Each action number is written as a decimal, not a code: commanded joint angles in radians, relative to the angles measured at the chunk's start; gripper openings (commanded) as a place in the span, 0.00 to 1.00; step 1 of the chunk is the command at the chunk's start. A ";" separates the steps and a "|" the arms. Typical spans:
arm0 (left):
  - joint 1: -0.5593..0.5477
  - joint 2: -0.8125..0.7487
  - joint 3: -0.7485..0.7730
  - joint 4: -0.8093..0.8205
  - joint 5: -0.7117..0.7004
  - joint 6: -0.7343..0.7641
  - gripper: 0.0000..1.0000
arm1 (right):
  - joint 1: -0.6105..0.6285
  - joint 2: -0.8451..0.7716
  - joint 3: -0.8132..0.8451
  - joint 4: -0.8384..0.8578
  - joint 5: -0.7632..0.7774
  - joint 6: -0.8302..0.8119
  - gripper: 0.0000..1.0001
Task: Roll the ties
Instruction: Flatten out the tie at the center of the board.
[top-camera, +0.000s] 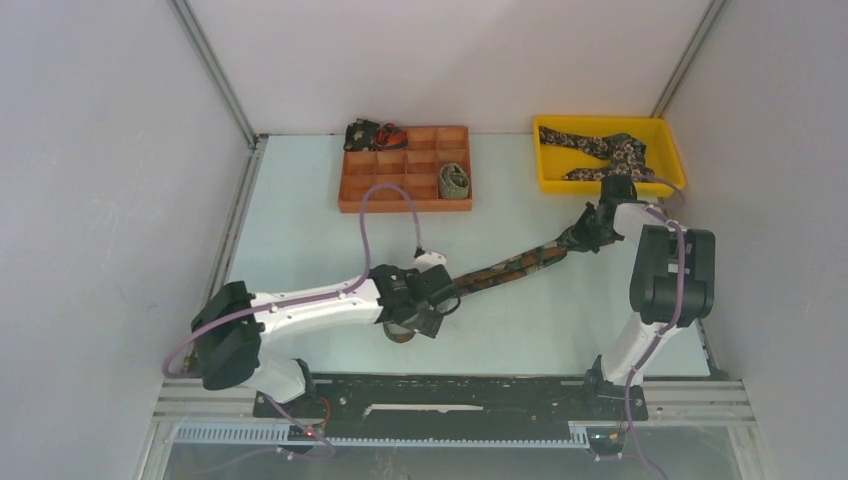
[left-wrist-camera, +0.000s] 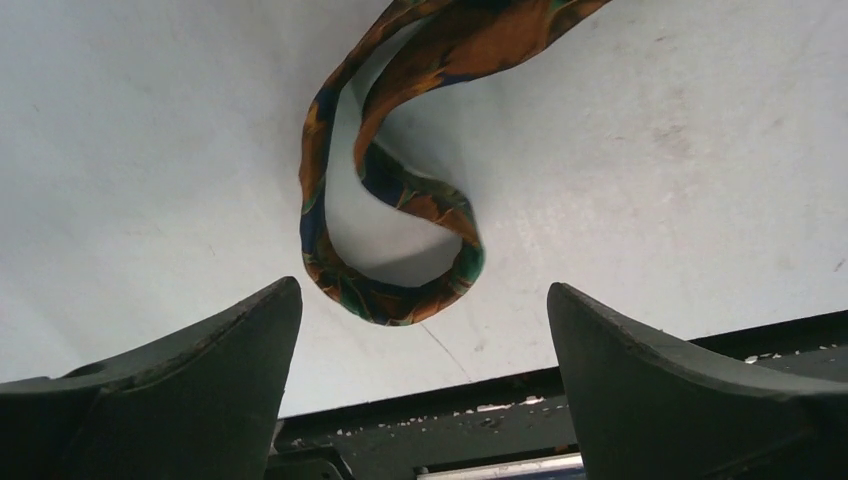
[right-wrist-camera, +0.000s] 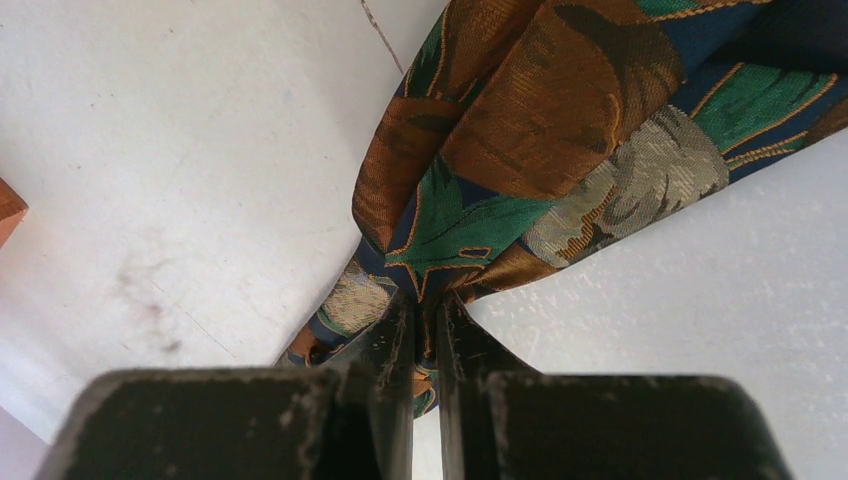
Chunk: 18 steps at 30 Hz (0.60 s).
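Note:
A rust, green and blue patterned tie (top-camera: 510, 265) lies stretched across the table between my two grippers. My right gripper (top-camera: 583, 235) is shut on its wide end; in the right wrist view the fabric (right-wrist-camera: 540, 130) bunches out from between the closed fingers (right-wrist-camera: 425, 300). My left gripper (top-camera: 432, 318) is open and holds nothing. In the left wrist view (left-wrist-camera: 422, 290) the tie's folded middle (left-wrist-camera: 390, 300) stands on the table as a loose open curl just ahead of the fingertips.
An orange compartment tray (top-camera: 390, 200) at the back holds an olive rolled tie (top-camera: 455, 181) and a dark floral one (top-camera: 372, 134). A yellow bin (top-camera: 552, 183) at the back right holds dark floral ties (top-camera: 610, 150). The black front rail (left-wrist-camera: 600, 365) is close in front of the curl.

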 joint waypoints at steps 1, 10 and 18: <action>0.088 -0.070 -0.084 0.055 0.161 -0.057 1.00 | 0.002 -0.056 0.019 -0.009 0.023 -0.013 0.09; 0.172 -0.026 -0.179 0.142 0.254 -0.024 1.00 | 0.006 -0.059 0.030 -0.014 0.012 -0.026 0.28; 0.193 0.031 -0.197 0.192 0.263 0.002 0.96 | 0.006 -0.110 0.033 -0.049 0.046 -0.033 0.48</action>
